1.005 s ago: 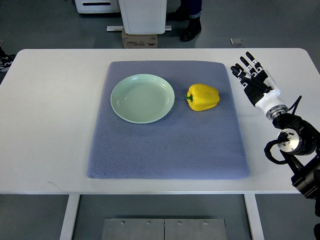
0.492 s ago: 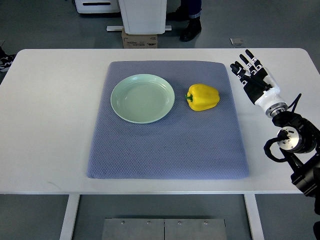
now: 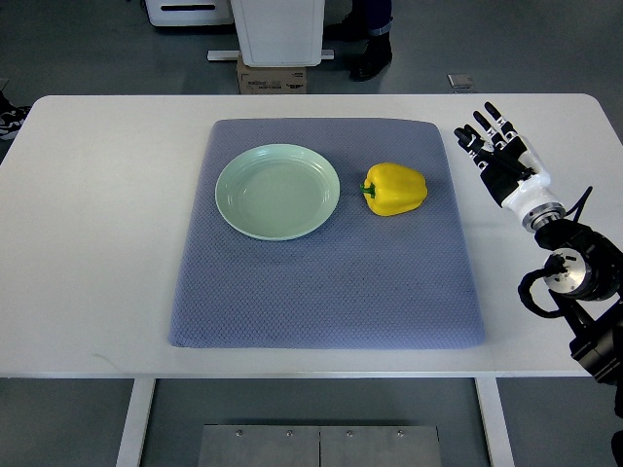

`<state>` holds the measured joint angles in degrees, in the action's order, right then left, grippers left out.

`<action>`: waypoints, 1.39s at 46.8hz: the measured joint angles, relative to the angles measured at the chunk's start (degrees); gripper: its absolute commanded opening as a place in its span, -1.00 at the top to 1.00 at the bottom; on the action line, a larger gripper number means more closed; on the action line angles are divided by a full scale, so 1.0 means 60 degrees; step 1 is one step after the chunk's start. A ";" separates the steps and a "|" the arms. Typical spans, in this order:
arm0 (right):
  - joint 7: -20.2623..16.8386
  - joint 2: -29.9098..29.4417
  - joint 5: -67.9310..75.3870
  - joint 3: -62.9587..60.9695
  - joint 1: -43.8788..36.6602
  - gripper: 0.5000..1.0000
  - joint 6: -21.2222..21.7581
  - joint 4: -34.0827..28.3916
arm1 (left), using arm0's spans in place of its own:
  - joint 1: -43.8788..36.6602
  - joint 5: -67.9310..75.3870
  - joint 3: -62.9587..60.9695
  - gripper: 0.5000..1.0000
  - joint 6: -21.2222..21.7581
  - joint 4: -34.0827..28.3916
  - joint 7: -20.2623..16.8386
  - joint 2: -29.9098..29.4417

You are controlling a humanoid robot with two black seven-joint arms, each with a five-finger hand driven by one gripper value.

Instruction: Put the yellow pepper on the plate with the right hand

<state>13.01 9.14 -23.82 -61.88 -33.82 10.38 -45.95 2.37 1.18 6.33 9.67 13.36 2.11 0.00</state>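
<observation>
Room: grey floor past the far edge of the surface, with a white cabinet base, a cardboard box tucked under it, and somebody's dark shoes just beside that. Part of another shoe shows at the far left edge too.

Surface: white surface with a blue-grey padded mat laid across the middle. Everything for the job sits on that mat.

Plate: pale green plate on the left half of the mat, nothing on it.

Pepper: yellow pepper lying on its side on the mat, just to the right of the plate, green stem pointing toward the plate. Near it, not touching.

Right hand: right hand is off the mat's right edge, over the bare surface, fingers spread and pointing away from the robot, holding nothing. Well apart from the pepper.

Left hand: can't see it anywhere.

Progress: basically at the start, I'd say. No reach, no grasp, no placing done yet, so the whole pick and drop is left.
</observation>
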 measured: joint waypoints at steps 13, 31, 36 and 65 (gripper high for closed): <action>0.0084 -0.0083 0.0000 0.0027 -0.0217 -1.00 -0.0013 0.0294 | 0.0001 0.0000 0.0000 -1.00 0.0000 0.0001 -0.0001 0.0000; 0.0569 -0.0002 0.0040 0.0045 -0.0246 -1.00 0.0067 0.0275 | 0.0000 0.0000 0.0000 -1.00 0.0000 0.0001 0.0000 0.0000; 0.0567 0.0017 0.0114 0.0064 -0.0252 -1.00 0.0085 0.0277 | 0.0000 -0.0001 0.0000 -1.00 0.0000 0.0001 0.0000 0.0000; 0.0585 0.0375 -0.0029 0.0553 -0.0253 -0.95 0.0072 0.0340 | -0.0001 -0.0005 0.0000 -1.00 0.0000 0.0000 0.0000 0.0000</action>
<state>16.52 11.39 -23.99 -58.56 -35.33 10.81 -43.91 2.37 1.15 6.33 9.67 13.36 2.11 0.00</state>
